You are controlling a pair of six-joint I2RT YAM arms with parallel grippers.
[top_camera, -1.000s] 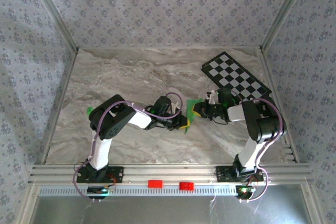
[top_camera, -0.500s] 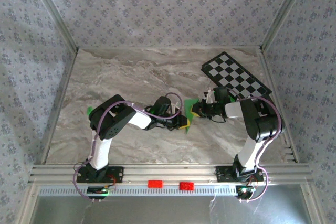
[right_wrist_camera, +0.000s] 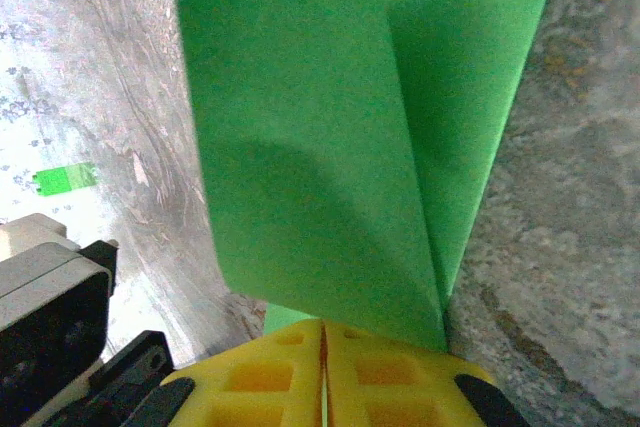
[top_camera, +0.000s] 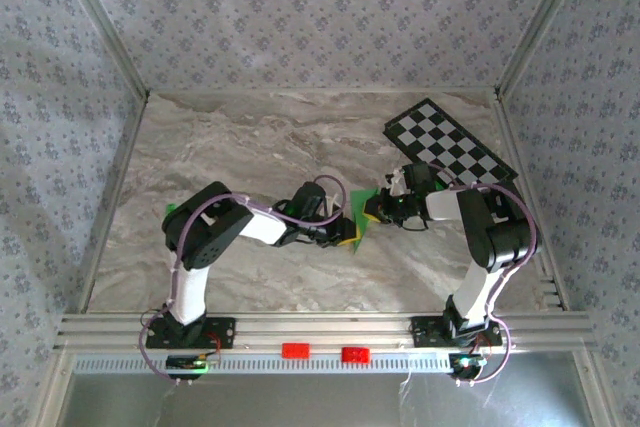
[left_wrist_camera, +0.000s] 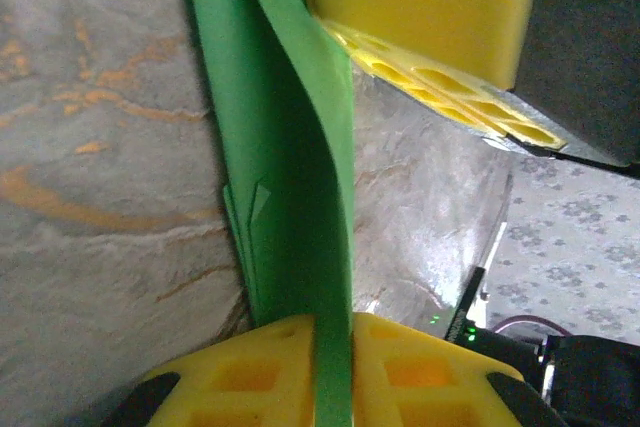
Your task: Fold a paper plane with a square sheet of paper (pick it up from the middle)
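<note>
the green sheet of paper (top_camera: 358,205) is off the bench (top_camera: 260,147), near its middle and a little toward the right side, held up on edge between the two arms. it is already folded: in the left wrist view the paper (left_wrist_camera: 295,147) stands as a narrow upright band of several layers, with small stepped edges showing low on its left side, and in the right wrist view the paper (right_wrist_camera: 300,137) shows a broad flat flap in front of a second panel that slants away to the upper right. the left end effector (left_wrist_camera: 333,372) is opening slightly at the lower edge of the band, its yellow pads (left_wrist_camera: 245,377) on either side of the paper. the right end effector (right_wrist_camera: 322,362) is pinched tight on the bottom corner of the flap, its pads meeting in a thin seam. seen from above, the left end effector (top_camera: 346,234) and the right end effector (top_camera: 373,211) sit just beside each other with the paper between them. a checkered board (top_camera: 450,147) lies at the far right of the bench, and a tiny green block (top_camera: 170,210) lies by the left arm.
</note>
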